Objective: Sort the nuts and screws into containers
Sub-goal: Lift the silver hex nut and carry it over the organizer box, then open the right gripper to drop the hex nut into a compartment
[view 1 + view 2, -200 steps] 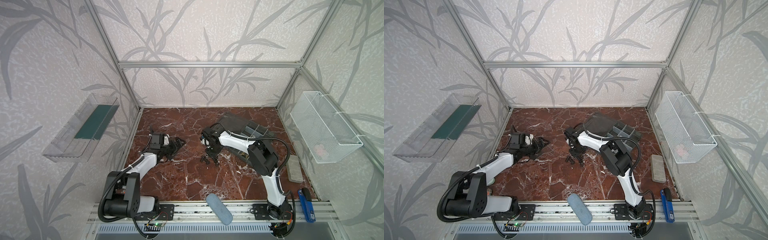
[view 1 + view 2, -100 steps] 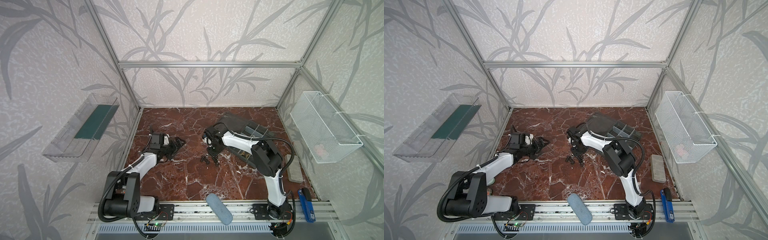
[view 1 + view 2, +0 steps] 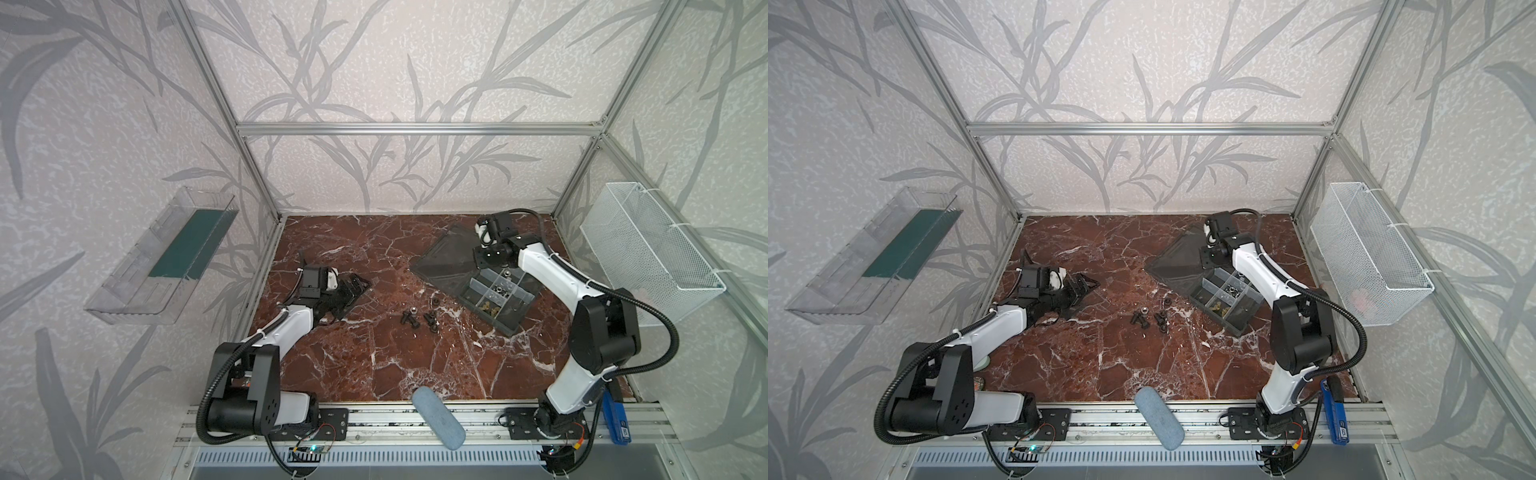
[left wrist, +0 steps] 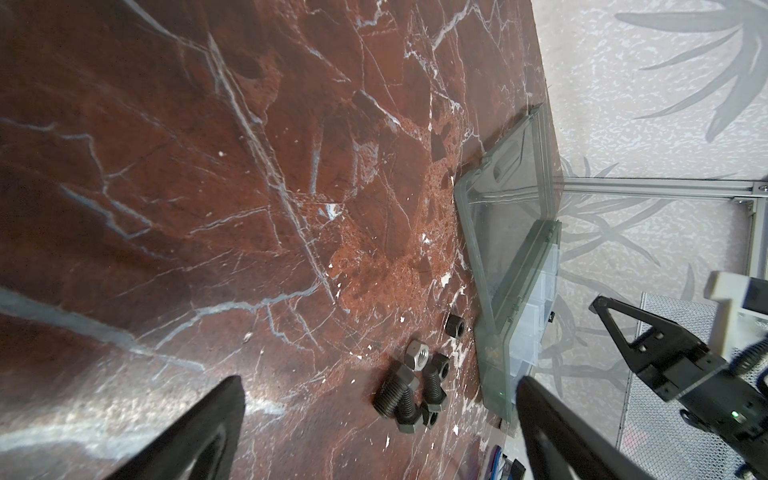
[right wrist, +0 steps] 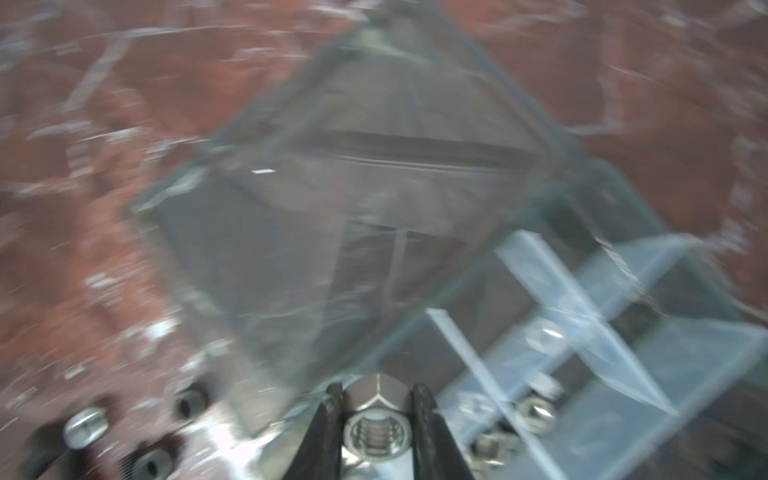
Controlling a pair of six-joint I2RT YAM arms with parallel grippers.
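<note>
Several black screws [image 3: 419,319] lie heaped mid-table in both top views, with one silver nut [image 3: 410,309] at the heap's edge. The left wrist view shows this heap [image 4: 405,395] and nut [image 4: 417,355] up close. My left gripper [image 3: 357,286] rests low at the left, open and empty [image 4: 380,380]. At the back right lies the organizer box [image 3: 509,330], its lid [image 3: 446,259] folded open. My right gripper [image 3: 484,262] hangs over the box's near-lid edge. In the right wrist view it [image 5: 377,390] is shut on a silver nut [image 5: 376,428]. Other nuts [image 5: 536,409] sit in a compartment beside it.
A white mesh basket [image 3: 648,249] hangs on the right wall and a clear tray [image 3: 162,257] on the left wall. A blue-grey oblong case [image 3: 438,417] lies across the front rail, with a blue tool [image 3: 617,419] at the front right corner.
My right gripper has swung from the heap mid-table to the back right, over the organizer box, with the nut between its fingers. The left arm has stayed put.
</note>
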